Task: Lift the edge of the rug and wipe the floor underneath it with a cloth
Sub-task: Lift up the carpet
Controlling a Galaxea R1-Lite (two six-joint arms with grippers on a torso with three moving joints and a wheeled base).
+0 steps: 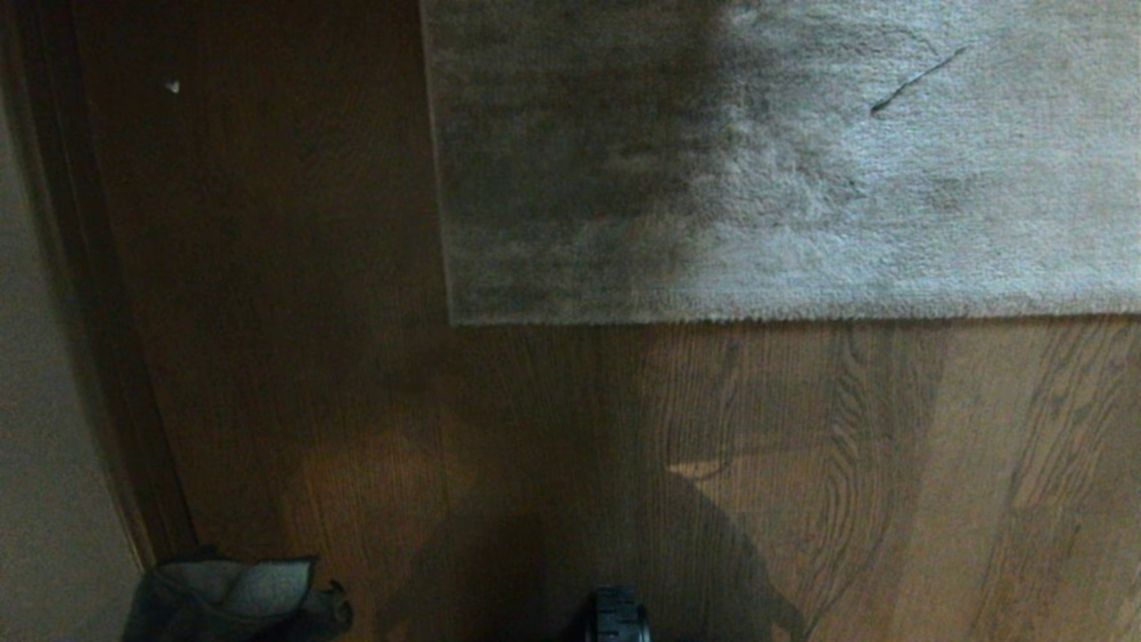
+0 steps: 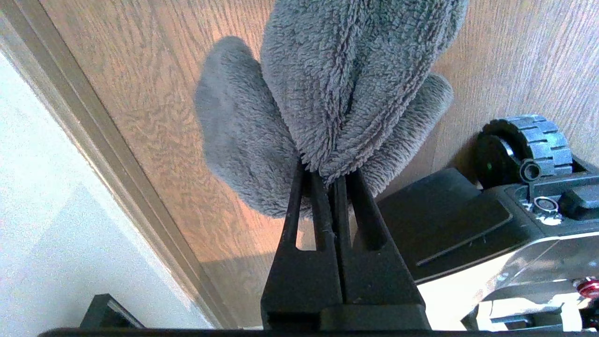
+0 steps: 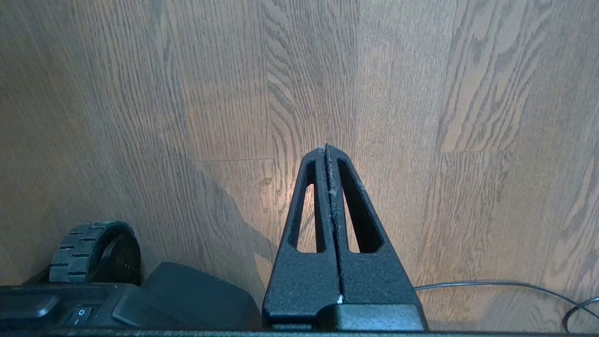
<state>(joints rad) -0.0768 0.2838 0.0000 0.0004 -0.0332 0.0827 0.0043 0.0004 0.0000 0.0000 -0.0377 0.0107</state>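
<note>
Grey cloth hangs pinched between the closed fingers of the left gripper above the floor, near the wall. Flat on the floor lies the rug. Pressed shut and empty, the right gripper hangs over bare boards.

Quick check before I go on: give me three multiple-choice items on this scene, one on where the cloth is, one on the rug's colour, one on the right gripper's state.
1. Where is the cloth?
A. pinched in the left gripper
B. spread on the rug
C. in the right gripper

2. What colour is the rug?
A. orange
B. light grey
C. black

3. How is the right gripper?
A. shut on the rug's edge
B. wide open
C. shut and empty above the floor

Answers: 1 A, the cloth bunches out from the closed fingers; 2 B, pale grey pile; 3 C, fingertips meet with only planks beyond.
</note>
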